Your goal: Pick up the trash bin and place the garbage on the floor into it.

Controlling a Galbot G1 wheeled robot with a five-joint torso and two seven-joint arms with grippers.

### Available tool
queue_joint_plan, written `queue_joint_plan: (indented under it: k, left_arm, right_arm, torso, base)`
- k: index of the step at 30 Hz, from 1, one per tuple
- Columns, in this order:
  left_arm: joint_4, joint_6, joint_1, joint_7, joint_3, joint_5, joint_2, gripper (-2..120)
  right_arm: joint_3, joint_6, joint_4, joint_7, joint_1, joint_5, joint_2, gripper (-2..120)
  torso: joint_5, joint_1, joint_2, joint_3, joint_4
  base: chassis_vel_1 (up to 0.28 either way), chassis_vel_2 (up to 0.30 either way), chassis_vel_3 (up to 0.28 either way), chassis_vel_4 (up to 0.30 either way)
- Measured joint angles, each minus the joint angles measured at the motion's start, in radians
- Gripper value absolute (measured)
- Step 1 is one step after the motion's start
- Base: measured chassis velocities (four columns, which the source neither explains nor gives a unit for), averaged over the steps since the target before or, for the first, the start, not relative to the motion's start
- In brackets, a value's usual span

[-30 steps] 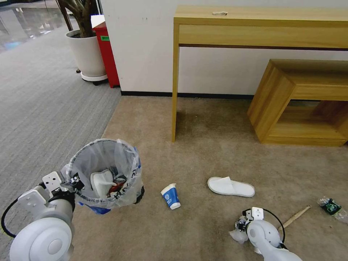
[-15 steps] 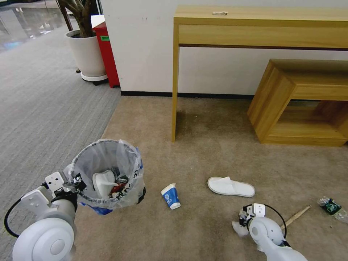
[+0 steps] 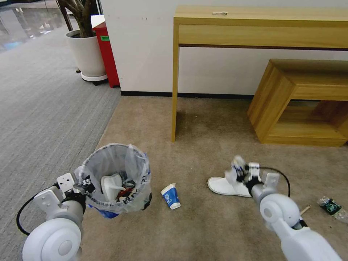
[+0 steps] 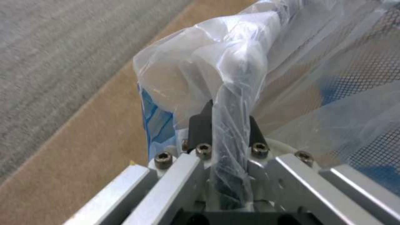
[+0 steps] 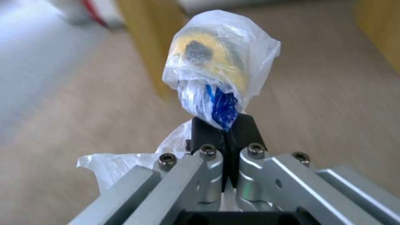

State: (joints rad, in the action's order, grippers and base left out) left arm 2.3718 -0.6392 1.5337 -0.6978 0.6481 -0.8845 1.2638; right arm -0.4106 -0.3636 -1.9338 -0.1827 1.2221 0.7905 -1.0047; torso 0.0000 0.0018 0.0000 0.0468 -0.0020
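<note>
The trash bin [image 3: 119, 159], black with a clear liner, hangs tilted at the lower left. My left gripper [image 3: 86, 184] is shut on its rim [image 4: 233, 103]; the wrist view shows the fingers [image 4: 199, 125] pinching rim and liner. Inside lie a white slipper [image 3: 110, 184] and red wrappers [image 3: 125, 191]. My right gripper [image 3: 239, 170] is lifted above the beige floor [image 3: 217, 145], shut on a crumpled clear plastic wrapper [image 5: 221, 68] with yellow and blue inside. On the floor lie another white slipper [image 3: 222, 186], a blue-white paper cup [image 3: 170, 196], a wooden stick [image 3: 305, 209] and a small bottle [image 3: 330, 206].
A tall wooden desk [image 3: 261, 25] stands against the wall, its leg [image 3: 174, 90] behind the cup. A low wooden bench [image 3: 301, 101] sits at the right. Grey striped carpet [image 3: 43, 108] lies to the left, with a plant pot [image 3: 87, 54] and a red box [image 3: 108, 54] beyond.
My right gripper rose from the floor with the plastic wrapper and moved forward, now over the slipper. The left arm carried the bin slightly right and nearer.
</note>
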Motion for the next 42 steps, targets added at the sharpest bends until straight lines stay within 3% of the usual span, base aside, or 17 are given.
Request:
queue_joint_plan:
  k: [2, 6, 9, 11, 13, 15, 17, 29, 42]
  left_arm:
    - [-0.003, -0.013, 0.007, 0.007, -0.023, -0.015, -0.01, 1]
    - [-0.002, -0.026, 0.008, 0.008, -0.035, -0.063, -0.021, 1]
    - [0.006, -0.051, 0.005, 0.01, -0.053, -0.139, -0.043, 1]
    - [0.006, -0.055, 0.005, 0.01, -0.055, -0.145, -0.046, 1]
    - [0.008, -0.069, 0.006, 0.015, -0.076, -0.173, -0.062, 1]
    - [0.008, -0.07, 0.007, 0.021, -0.083, -0.176, -0.065, 1]
    - [0.008, -0.07, 0.01, 0.046, -0.118, -0.178, -0.08, 1]
    - [-0.015, -0.066, -0.006, 0.067, -0.187, -0.174, -0.076, 1]
    - [-0.012, -0.063, -0.01, 0.067, -0.211, -0.205, -0.059, 1]
  right_arm:
    - [0.007, 0.131, -0.013, 0.166, -0.026, -0.013, 0.019, 0]
    - [0.02, 0.196, -0.016, 0.288, -0.041, 0.014, 0.031, 0]
    - [0.049, 0.306, 0.008, 0.541, -0.067, 0.037, 0.042, 0]
    - [0.055, 0.323, 0.014, 0.58, -0.071, 0.038, 0.043, 0]
    - [0.089, 0.409, 0.04, 0.747, -0.095, 0.048, 0.05, 0]
    - [0.098, 0.427, 0.047, 0.783, -0.103, 0.052, 0.05, 0]
    - [0.131, 0.472, 0.072, 0.909, -0.137, 0.057, 0.051, 0]
    - [0.282, 0.589, 0.138, 1.161, -0.229, -0.023, 0.022, 0]
    - [0.338, 0.606, 0.156, 1.17, -0.252, -0.068, 0.002, 0]
  torso:
    - [0.0, 0.0, 0.0, 0.0, 0.0001]
    - [0.0, 0.0, 0.0, 0.0, 0.0001]
    - [0.0, 0.0, 0.0, 0.0, 0.0]
    - [0.0001, 0.0, 0.0, 0.0, 0.0]
    - [0.0, 0.0, 0.0, 0.0, 0.0]
    - [0.0, 0.0, 0.0, 0.0, 0.0]
    - [0.0001, 0.0, 0.0, 0.0, 0.0001]
    - [-0.0001, 0.0, 0.0, 0.0, 0.0]
    - [0.0, 0.0, 0.0, 0.0, 0.0]
  base:
    - [0.0, 0.0, 0.0, 0.0]
    - [0.0, 0.0, 0.0, 0.0]
    - [0.0, 0.0, 0.0, 0.0]
    - [0.0, 0.0, 0.0, 0.0]
    - [0.0, 0.0, 0.0, 0.0]
    - [0.0, 0.0, 0.0, 0.0]
    - [0.0, 0.0, 0.0, 0.0]
    - [0.0, 0.0, 0.0, 0.0]
    - [0.0, 0.0, 0.0, 0.0]
